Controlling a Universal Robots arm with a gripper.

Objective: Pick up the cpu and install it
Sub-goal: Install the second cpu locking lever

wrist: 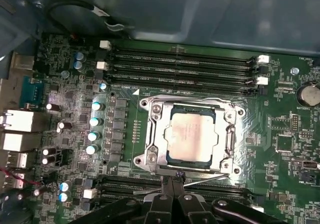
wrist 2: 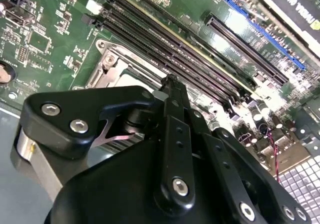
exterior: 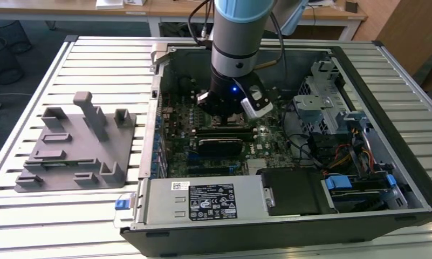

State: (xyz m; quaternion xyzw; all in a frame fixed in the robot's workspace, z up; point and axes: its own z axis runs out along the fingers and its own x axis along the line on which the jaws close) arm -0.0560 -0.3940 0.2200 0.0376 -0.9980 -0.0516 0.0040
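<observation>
The cpu [wrist: 192,134], a flat square chip with a silver-grey top, lies flat inside the metal-framed socket [wrist: 150,134] on the green motherboard. In the second wrist view a pale corner of the cpu [wrist 2: 131,78] shows inside the socket frame [wrist 2: 107,59]. My gripper [wrist: 172,178] hovers at the socket's edge beside the memory slots, its two black fingers pressed together with nothing between them. A thin wire lever [wrist: 205,180] runs along that same edge, close to the fingertips. In the exterior view the arm [exterior: 234,59] reaches straight down into the open computer case.
Memory slots [wrist: 180,64] flank the socket on both sides. The case holds a power supply [exterior: 201,200], a drive cage [exterior: 323,102] and loose cables [exterior: 342,156]. A grey plastic fixture [exterior: 79,145] stands on the slatted table at the exterior view's left.
</observation>
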